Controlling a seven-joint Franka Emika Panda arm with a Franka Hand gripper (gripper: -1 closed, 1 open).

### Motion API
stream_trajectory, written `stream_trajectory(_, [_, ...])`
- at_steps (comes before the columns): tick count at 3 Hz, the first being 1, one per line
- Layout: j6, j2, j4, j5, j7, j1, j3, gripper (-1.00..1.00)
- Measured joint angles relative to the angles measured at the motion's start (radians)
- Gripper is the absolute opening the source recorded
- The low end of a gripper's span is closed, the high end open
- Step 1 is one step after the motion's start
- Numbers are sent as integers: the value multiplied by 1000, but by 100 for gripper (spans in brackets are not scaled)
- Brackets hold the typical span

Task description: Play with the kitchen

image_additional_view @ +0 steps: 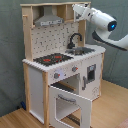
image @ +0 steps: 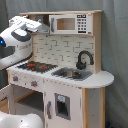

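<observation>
The kitchen (image: 65,50) (image_additional_view: 55,50) is a tall toy of pale wood and white panels. It has a black-red hob (image: 37,66) (image_additional_view: 52,59), a black tap (image: 84,59) (image_additional_view: 75,39) over the sink (image: 71,74) (image_additional_view: 83,50), and a microwave (image: 70,23) on top. Its grey hood (image_additional_view: 49,20) shows in the second exterior view. The windowed oven door (image_additional_view: 69,103) hangs open, swung out to the side. My gripper (image: 44,25) (image_additional_view: 76,8) is up at the top shelf, beside the microwave, with nothing seen in it.
A grey curtain (image: 116,45) hangs behind the kitchen. The wooden floor (image_additional_view: 112,107) lies in front. My white arm (image: 17,45) (image_additional_view: 102,22) reaches in beside the counter. A white rounded shape (image: 17,120) sits at the first exterior view's bottom left.
</observation>
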Motion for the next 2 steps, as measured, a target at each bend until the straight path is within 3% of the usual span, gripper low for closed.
stream_trajectory(2, [-28, -95, 37, 50, 160, -87, 16, 100])
